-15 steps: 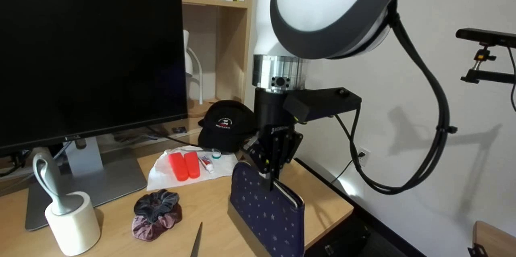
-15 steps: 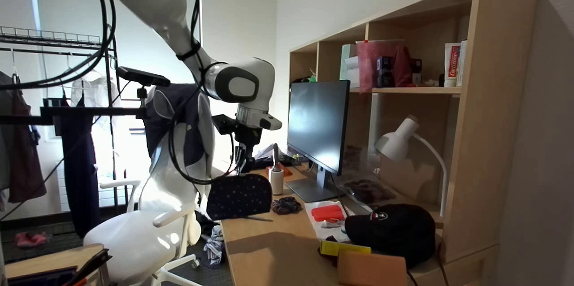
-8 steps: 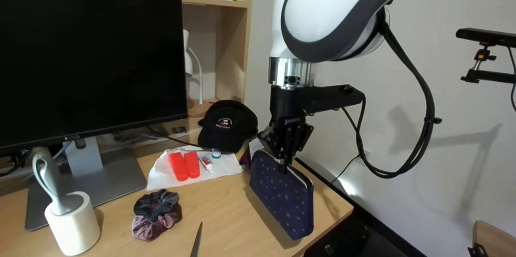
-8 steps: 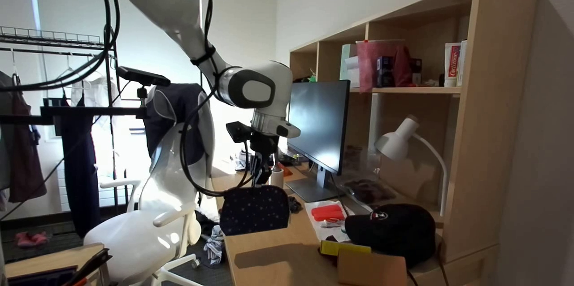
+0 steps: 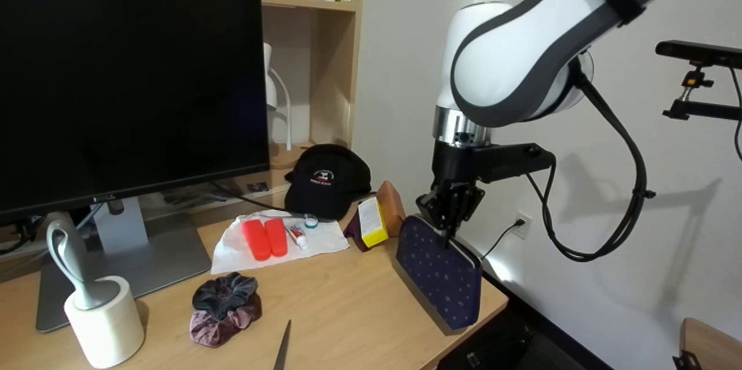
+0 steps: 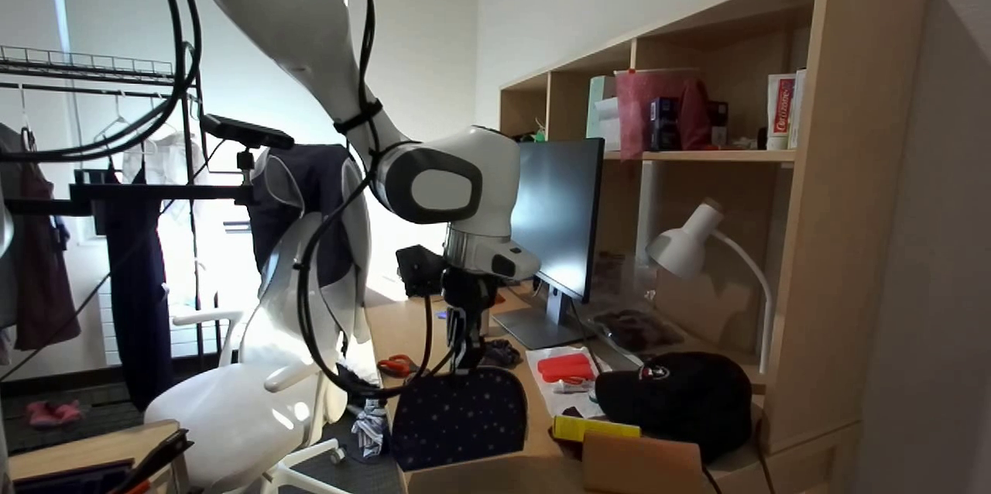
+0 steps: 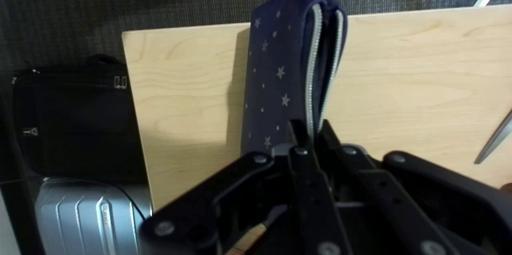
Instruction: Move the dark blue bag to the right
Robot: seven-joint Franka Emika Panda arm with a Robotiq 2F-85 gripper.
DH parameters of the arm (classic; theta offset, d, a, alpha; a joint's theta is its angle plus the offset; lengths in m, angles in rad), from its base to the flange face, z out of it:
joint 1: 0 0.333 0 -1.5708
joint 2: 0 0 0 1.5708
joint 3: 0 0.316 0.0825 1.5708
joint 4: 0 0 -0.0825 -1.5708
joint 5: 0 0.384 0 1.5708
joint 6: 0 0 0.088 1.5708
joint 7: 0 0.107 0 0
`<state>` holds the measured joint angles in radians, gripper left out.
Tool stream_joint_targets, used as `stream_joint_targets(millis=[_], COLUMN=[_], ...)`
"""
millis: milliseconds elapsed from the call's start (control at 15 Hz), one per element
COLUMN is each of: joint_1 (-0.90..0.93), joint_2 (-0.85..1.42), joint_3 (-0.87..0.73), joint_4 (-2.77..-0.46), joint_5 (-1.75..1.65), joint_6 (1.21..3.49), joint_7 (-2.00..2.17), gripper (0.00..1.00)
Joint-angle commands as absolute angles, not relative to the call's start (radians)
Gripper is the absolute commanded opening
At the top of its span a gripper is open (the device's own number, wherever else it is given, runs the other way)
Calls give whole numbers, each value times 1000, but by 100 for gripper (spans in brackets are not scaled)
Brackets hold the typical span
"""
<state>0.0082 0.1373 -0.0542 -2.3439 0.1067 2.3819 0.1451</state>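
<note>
The dark blue bag (image 5: 439, 277), with small pale stars and an open zipper along its top, stands upright near the right end of the desk. It also shows in an exterior view (image 6: 461, 416) and in the wrist view (image 7: 266, 75). My gripper (image 5: 447, 238) points down and is shut on the bag's top zipper edge, with one finger on each side. Its fingertips also show in an exterior view (image 6: 463, 364) and in the wrist view (image 7: 311, 129). The bag's lower edge is close to the desktop; I cannot tell whether it touches.
Beside the bag at the back stand a yellow box (image 5: 374, 228) and a brown box (image 5: 391, 207), with a black cap (image 5: 327, 181) behind. Scrunchies (image 5: 225, 309) and a scissor blade (image 5: 283, 347) lie to the left. The desk's end edge (image 7: 138, 123) is near the bag.
The gripper has carried the bag rightward and lower, toward the desk's end, past the boxes. The yellow and brown boxes and the orange scissor handles have come into view.
</note>
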Motion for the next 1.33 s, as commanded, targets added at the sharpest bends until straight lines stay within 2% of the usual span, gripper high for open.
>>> stream_joint_targets(millis=[0,1267], joint_1=[-41,-96], joint_2=[110,150], joint_3=[-71,-95], joint_4=[-2412,-2433], joint_5=[111,113], joint_6=[2466,2558], joint_7=[65,-88], gripper=[8,8])
